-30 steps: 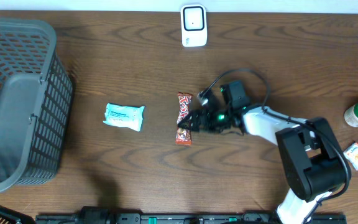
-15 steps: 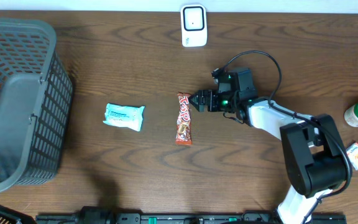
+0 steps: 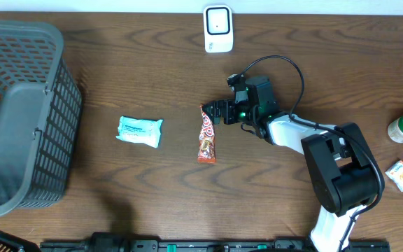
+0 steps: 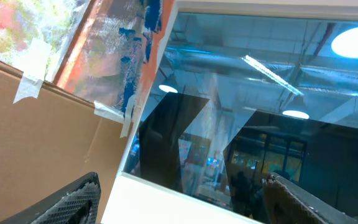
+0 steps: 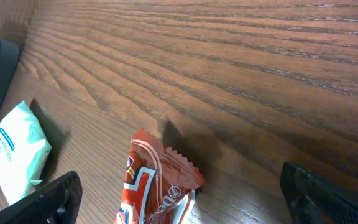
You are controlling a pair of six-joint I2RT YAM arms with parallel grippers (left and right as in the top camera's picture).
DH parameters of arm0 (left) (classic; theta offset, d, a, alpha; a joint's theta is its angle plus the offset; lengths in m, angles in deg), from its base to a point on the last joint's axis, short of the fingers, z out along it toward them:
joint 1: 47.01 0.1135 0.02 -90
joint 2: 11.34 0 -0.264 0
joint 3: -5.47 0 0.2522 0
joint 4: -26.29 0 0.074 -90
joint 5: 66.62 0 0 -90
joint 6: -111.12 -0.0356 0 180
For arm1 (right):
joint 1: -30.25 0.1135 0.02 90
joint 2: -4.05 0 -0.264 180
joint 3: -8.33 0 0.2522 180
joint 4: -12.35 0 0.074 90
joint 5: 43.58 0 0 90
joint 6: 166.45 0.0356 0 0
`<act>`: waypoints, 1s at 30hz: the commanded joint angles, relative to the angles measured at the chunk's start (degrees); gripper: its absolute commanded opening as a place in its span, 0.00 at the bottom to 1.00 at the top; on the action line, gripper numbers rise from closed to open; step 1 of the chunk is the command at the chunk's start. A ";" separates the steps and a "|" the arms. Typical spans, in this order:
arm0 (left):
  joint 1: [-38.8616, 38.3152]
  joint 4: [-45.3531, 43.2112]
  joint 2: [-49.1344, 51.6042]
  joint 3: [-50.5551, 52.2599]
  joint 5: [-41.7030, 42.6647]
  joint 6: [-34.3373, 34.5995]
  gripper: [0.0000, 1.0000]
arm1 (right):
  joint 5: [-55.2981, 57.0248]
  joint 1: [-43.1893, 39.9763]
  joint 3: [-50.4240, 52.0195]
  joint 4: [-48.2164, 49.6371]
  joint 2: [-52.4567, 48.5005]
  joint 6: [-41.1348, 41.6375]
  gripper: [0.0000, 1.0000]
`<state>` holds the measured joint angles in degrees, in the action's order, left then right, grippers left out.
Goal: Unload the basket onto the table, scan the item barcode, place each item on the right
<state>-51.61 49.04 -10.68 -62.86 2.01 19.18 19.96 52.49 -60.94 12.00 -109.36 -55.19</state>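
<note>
While left gripper [image 4: 179,202] and right gripper [image 3: 218,112] gape — candy bar [image 3: 207,135] lies outside basket [image 3: 63,129].

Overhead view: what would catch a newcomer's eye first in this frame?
The red candy bar in the middle of the view stands out, with the right end effector open just beside its upper end. Next come the big grey basket at the left and the white scanner at the top.

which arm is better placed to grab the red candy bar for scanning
Right. Its open end effector hangs beside the far end of the red foil-wrapped candy bar, which its wrist camera sees close up. The left arm is outside the overhead view.
</note>
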 commanded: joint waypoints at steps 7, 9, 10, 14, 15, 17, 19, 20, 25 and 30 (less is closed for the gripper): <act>0.20 -0.11 -0.50 -0.02 -0.39 -0.98 0.84 | -2.71 2.67 2.58 -2.82 -4.79 -1.03 0.99; 0.20 -0.11 -0.48 -0.02 -0.39 -0.98 0.84 | -2.47 3.82 2.58 -2.32 -4.85 -1.62 0.99; 0.20 -0.11 -0.50 -0.02 -0.39 -0.96 0.84 | -2.03 4.35 2.58 -2.19 -4.85 -1.62 0.99; 0.20 -0.11 -0.48 -0.02 -0.37 -0.98 0.84 | -0.37 5.51 2.49 -1.79 -4.85 -1.60 0.99; 0.20 -0.11 -0.48 -0.02 -0.39 -0.96 0.84 | -0.37 5.53 2.47 -1.79 -4.85 -1.60 0.99; 0.20 -0.11 -0.50 -0.02 -0.39 -0.96 0.84 | -0.35 5.51 2.47 -1.66 -5.07 -1.60 0.99; 0.20 -0.11 -0.48 -0.02 -0.37 -0.96 0.84 | -0.39 5.51 2.21 -1.18 -5.86 -1.55 0.99; 0.20 -0.11 -0.50 -0.02 -0.37 -0.96 0.84 | -0.42 5.51 1.90 -1.05 -6.45 -1.40 0.97; 0.20 -0.11 -0.50 -0.02 -0.39 -0.96 0.84 | -1.73 5.51 -1.77 -1.70 -10.49 -0.70 0.56; 0.20 -0.09 -0.48 -0.02 -0.39 -0.96 0.84 | -0.50 5.51 -5.75 -5.66 -12.35 -0.50 0.01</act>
<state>-51.59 49.04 -10.68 -62.86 2.01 19.18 15.09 57.25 -68.21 9.59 -116.70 -56.31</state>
